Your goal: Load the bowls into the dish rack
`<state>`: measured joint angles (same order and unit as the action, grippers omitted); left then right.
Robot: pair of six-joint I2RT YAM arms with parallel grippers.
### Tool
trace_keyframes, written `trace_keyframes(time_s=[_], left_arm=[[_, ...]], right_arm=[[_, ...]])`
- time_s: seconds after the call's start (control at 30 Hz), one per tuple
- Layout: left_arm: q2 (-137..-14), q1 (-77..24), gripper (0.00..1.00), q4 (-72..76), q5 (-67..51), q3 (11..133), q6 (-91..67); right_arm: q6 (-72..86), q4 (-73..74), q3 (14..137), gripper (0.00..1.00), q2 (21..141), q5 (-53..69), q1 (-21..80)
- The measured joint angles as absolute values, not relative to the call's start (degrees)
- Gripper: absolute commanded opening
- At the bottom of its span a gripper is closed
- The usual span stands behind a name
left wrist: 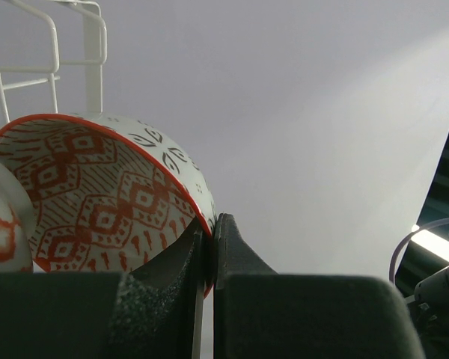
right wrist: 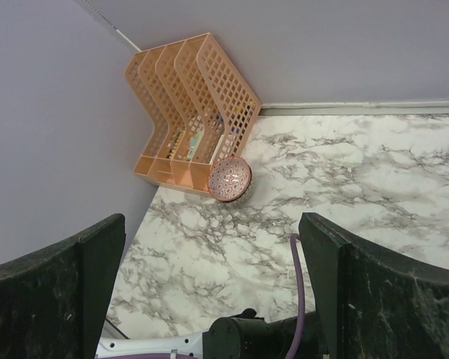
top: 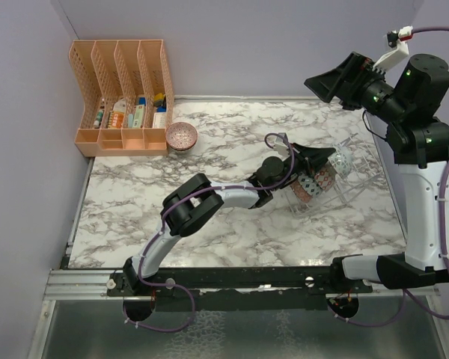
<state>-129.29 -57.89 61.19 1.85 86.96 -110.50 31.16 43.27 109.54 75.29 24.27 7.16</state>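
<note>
One red-patterned bowl [left wrist: 97,194] stood on edge at the dish rack [top: 357,178], rim pinched by the left gripper [left wrist: 209,247] — seemingly the slotting step; next, release cleanly. The right gripper [right wrist: 213,254] gaped, raised well clear of the rack.

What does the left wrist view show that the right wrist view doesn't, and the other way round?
Only the left wrist view: the left gripper shut on the rim of a red-patterned bowl, wires of the dish rack above it, and a second bowl at the far left edge.

Only the right wrist view: the open right gripper above the marble table, the orange organizer in the corner, and a pink bowl beside it.

Both: just the plain wall. No bowl appears in both.
</note>
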Motion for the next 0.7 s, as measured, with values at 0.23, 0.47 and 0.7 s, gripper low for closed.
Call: trace_keyframes(time_s=[0.23,0.47,0.7], left_arm=[[-129.5,-57.9,0.0,61.0,1.8,87.0,-111.5],[-129.5,-57.7,0.0,60.8,1.8,87.0,-112.9],[-130.0,-57.5,0.0,60.1,1.5,87.0,-113.8]], right_arm=[[31.2,43.3,109.1,1.0,75.3,24.3,7.2],[31.2,43.3,108.6,1.0,75.3,24.3,7.2],[31.1,43.3,107.4,1.0,75.3,24.3,7.2]])
